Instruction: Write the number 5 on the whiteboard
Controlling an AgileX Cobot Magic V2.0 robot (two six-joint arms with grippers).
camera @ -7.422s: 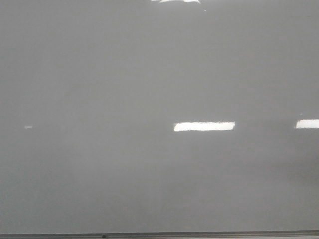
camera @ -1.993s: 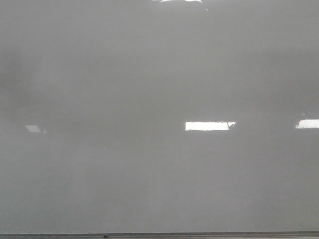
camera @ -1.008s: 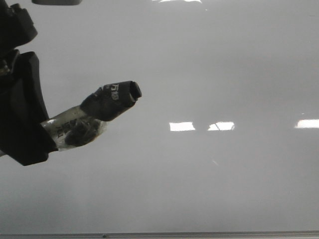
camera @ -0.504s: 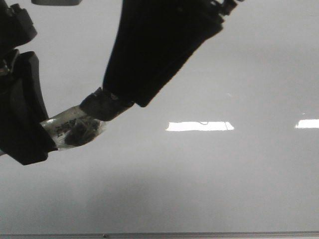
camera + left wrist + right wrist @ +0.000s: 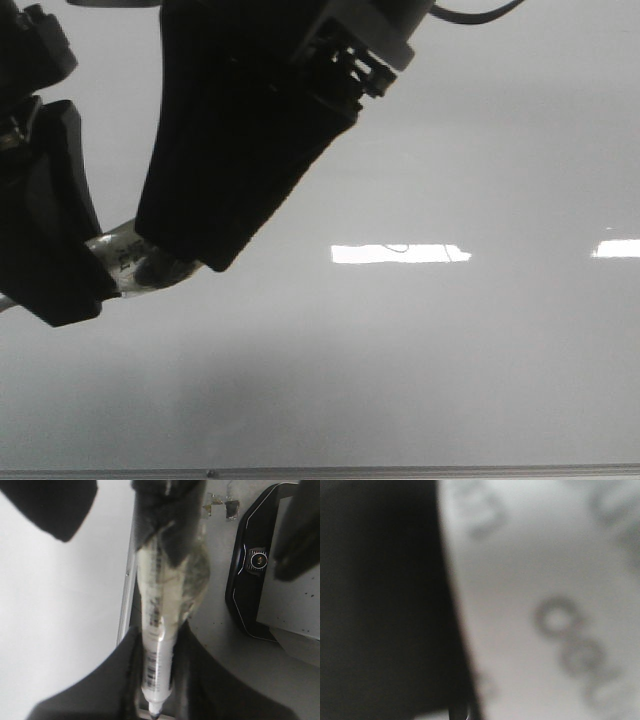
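**Pincers meet over the marker at the whiteboard**

Whiteboard (image 5: 450, 130) fills the front view, glossy and grey, with bright glare patches and a thin frame edge along the bottom. No black marker figure shows on it; only a faint thin squiggle crosses the central glare patch, too slight to read.

At far left, the left pincer (image 5: 45, 230) is a dark block with its fingers closed on a marker (image 5: 125, 262) whose pale barrel is wrapped in clear tape. The left wrist view shows the same grip: the marker (image 5: 159, 630) runs straight out between the two dark fingers (image 5: 107, 685), its barrel printed with small text, its far end tapering to a small dark tip.

Just right of that, the right pincer (image 5: 215, 235) reaches down from the top of the front view, its dark fingers covering the marker's black cap end. Whether they are clamped on it cannot be told. The right wrist view is a close blur: a dark mass beside a pale surface with smeared printed characters.
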